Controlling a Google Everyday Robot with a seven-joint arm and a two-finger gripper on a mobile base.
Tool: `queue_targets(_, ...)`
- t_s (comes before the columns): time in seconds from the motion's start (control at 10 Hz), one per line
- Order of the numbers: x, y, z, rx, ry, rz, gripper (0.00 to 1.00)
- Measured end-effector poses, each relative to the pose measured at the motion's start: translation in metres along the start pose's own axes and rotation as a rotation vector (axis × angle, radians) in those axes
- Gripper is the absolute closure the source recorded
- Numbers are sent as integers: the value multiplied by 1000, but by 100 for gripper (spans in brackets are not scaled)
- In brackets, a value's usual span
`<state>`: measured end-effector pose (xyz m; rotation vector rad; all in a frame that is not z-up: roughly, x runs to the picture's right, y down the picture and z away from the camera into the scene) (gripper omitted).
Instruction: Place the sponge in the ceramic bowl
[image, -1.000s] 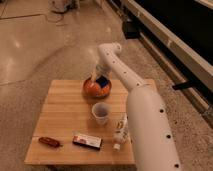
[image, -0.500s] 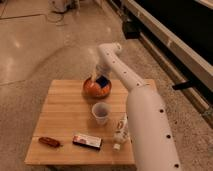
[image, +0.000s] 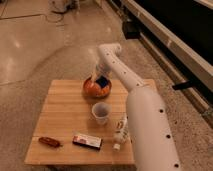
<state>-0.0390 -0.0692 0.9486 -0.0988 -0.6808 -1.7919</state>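
Camera view, 1 frame.

- The wooden table (image: 65, 112) is seen from above; the white arm (image: 145, 115) reaches across its right side toward the far edge.
- The gripper (image: 98, 77) is positioned over the ceramic bowl (image: 90, 90), pointing down into it. It is more than half open; whether anything is gripped cannot be told.
- The sponge (image: 103, 82) is seen as a blue block at the gripper's tip, within the bowl's outline. Whether it rests on the bowl's inside or is held just above cannot be told.
- The bowl stands near the table's far edge.
- 1 whitish cup (image: 100, 113) stands upright near the bowl, toward the camera.
- 1 red-and-white box (image: 87, 141) lies flat near the front edge.
- 1 dark reddish item (image: 49, 142) lies at the front left.
- 1 white bottle (image: 120, 133) lies beside the arm.
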Motion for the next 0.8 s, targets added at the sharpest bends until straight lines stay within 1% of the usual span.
queue_targets(0.1,0,0,0,0,0,0,21)
queue_targets(0.8,0,0,0,0,0,0,20)
